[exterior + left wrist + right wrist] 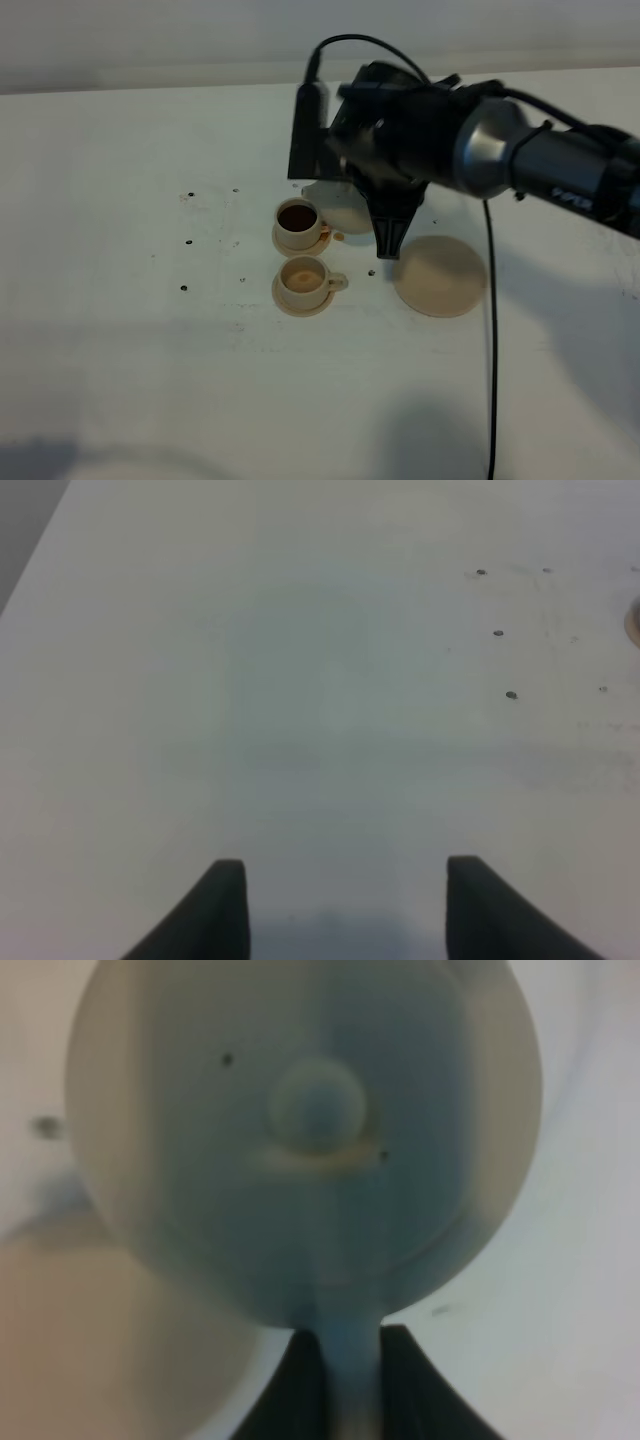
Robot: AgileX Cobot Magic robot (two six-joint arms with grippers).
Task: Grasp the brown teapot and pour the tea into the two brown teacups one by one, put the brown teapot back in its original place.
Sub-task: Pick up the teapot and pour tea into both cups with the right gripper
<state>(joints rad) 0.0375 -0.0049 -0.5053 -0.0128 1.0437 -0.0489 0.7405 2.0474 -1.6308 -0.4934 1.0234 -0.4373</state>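
My right gripper (383,232) is shut on the loop handle of the brown teapot (340,206) and holds it just right of the far teacup. In the right wrist view the teapot (300,1140) fills the frame, lid knob up, with its handle between my fingers (300,1390). The far teacup (296,222) holds dark tea. The near teacup (303,280) looks pale inside. Each cup sits on a small saucer. The large tan saucer (440,275) lies bare to the right. My left gripper (345,905) is open and empty over bare table.
The white table (120,350) has several small dark holes left of the cups (188,241). A small tan drop (338,237) lies beside the far cup's saucer. A black cable (491,330) hangs from the right arm across the table's right side.
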